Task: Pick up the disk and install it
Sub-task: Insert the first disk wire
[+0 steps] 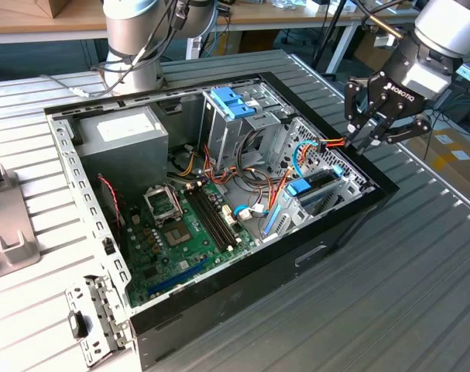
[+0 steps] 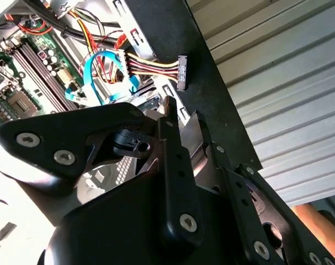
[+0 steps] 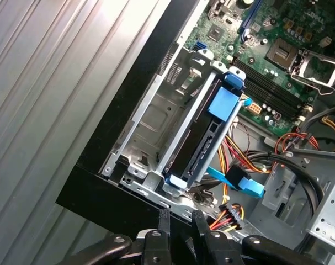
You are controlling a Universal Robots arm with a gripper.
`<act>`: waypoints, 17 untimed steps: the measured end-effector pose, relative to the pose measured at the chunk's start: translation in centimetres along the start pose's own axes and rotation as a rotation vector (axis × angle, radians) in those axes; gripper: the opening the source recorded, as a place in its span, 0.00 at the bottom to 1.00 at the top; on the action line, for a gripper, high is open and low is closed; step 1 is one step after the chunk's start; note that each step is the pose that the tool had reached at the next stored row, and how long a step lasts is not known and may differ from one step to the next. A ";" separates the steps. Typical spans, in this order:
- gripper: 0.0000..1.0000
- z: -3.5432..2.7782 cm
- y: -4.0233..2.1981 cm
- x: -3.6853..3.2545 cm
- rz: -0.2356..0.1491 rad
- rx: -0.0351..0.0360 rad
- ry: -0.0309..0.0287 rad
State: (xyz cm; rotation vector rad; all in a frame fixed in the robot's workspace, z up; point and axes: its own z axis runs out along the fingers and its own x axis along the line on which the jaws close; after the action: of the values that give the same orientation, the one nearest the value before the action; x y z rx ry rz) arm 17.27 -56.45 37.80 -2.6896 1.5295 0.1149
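Note:
The disk stands on edge in the metal bay at the case corner nearest the exterior view's right, its blue mounting pieces showing at both ends. In the first wrist view the disk is a dark slab between the bay's rails. My gripper hovers just above and outside that corner, over the black case rim. Its fingers are drawn close together with nothing between them, as both wrist views show. It touches neither the disk nor the bay.
A loose power connector on yellow, red and black wires hangs beside the bay, with a blue data cable nearby. The drive cage with light-blue handles, the grey power supply and the motherboard lie inside the case.

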 end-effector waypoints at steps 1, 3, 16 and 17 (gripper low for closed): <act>0.30 0.01 -0.03 0.00 -0.009 -0.0007 -0.0002; 0.30 0.03 -0.05 0.00 -0.038 -0.0032 -0.0003; 0.30 0.13 -0.34 -0.06 -0.210 -0.0182 -0.0007; 0.30 0.15 -0.37 -0.07 -0.222 -0.0193 -0.0007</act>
State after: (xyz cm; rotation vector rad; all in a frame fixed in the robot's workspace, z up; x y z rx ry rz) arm 17.54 -56.19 37.66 -2.8502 1.2248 0.1224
